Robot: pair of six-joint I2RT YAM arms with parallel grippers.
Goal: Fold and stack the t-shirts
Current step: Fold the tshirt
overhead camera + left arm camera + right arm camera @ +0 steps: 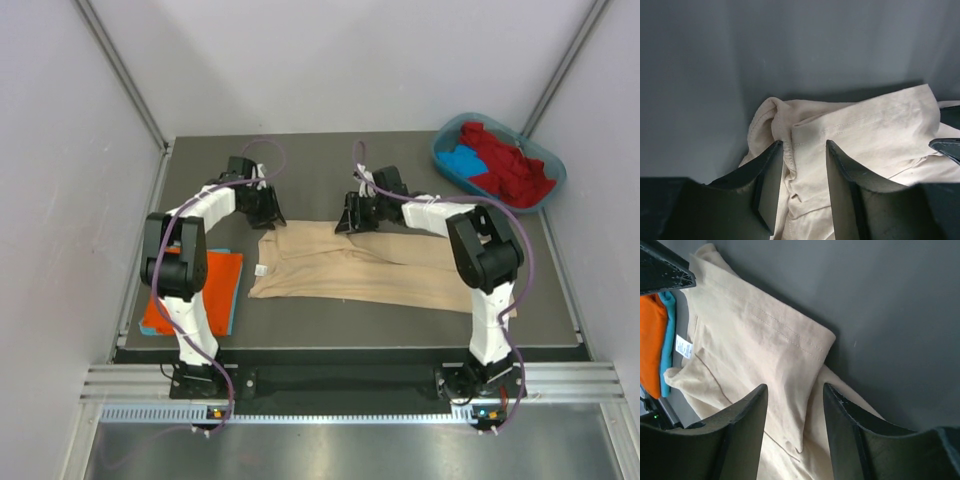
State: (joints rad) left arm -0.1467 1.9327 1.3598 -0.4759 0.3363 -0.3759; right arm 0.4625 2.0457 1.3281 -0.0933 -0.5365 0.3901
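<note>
A beige-tan t-shirt (360, 268) lies partly folded on the dark table, with a white neck label (261, 269) near its left edge. My left gripper (268, 214) is at the shirt's far left corner. It is open in the left wrist view (804, 147), and a bunched hem of the shirt (865, 130) lies between its fingers. My right gripper (351, 218) is at the far edge, mid-shirt. It is open in the right wrist view (795, 390) and straddles a folded sleeve edge of the shirt (765, 350). A folded orange shirt (188, 282) lies on a blue one (233, 290) at the left.
A teal oval tub (545, 195) at the back right holds red shirts (510, 160) and a blue one (462, 160). Grey walls enclose the table on three sides. The beige shirt's right end reaches toward the table's near right edge (560, 345).
</note>
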